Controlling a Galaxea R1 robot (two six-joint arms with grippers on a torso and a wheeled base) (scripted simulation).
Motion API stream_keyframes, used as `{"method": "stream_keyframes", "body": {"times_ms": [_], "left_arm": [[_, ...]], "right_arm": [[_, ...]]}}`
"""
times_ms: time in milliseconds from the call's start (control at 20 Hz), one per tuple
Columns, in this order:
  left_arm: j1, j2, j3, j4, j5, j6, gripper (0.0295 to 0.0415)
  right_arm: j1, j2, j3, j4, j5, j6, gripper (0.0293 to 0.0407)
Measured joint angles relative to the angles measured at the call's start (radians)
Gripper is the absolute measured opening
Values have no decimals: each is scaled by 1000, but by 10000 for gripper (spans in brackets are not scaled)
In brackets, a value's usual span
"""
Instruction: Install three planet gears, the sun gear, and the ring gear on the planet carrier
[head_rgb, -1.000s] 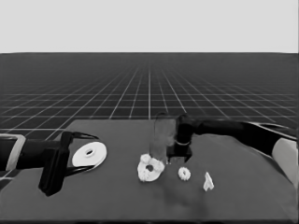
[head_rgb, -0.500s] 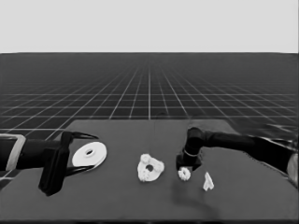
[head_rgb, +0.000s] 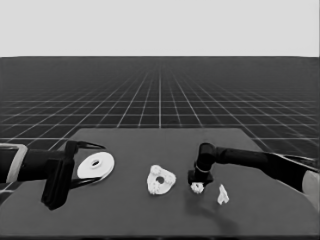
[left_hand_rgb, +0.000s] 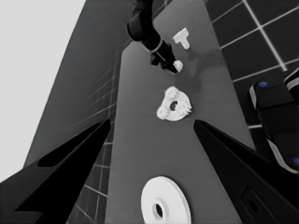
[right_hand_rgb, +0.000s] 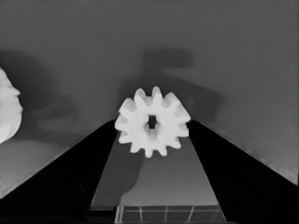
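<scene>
Dark table (head_rgb: 125, 210) seen from above and across. At centre, smaller round part (head_rgb: 161, 180) with three small gears seated on it. At its 3 o'clock, just beside, right gripper (head_rgb: 198, 186) lowered to the table, fingers touching both flanks of a fourth toothed gear (right_hand_rgb: 152, 122), closed on it. Further toward 3 o'clock, a thin white piece (head_rgb: 222, 194), apart. At 9 o'clock, larger round part (head_rgb: 96, 166) lying flat beneath the parked left gripper (head_rgb: 82, 165), fingers spread wide, holding nothing.
</scene>
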Motion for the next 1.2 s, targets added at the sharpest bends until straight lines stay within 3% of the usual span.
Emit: {"method": "stream_keyframes", "body": {"times_ms": [50, 400, 550, 900, 1050, 1200], "left_arm": [[0, 0, 0, 0, 0, 0, 385], [0, 0, 0, 0, 0, 0, 385], [0, 0, 0, 0, 0, 0, 385], [0, 0, 0, 0, 0, 0, 385], [0, 0, 0, 0, 0, 0, 385], [0, 0, 0, 0, 0, 0, 385]], "right_arm": [[0, 0, 0, 0, 0, 0, 310], [0, 0, 0, 0, 0, 0, 310], [166, -40, 117, 151, -74, 58, 310], [213, -43, 125, 196, -86, 62, 310], [224, 382, -185, 204, -108, 182, 310], [226, 489, -320, 207, -103, 146, 310]]}}
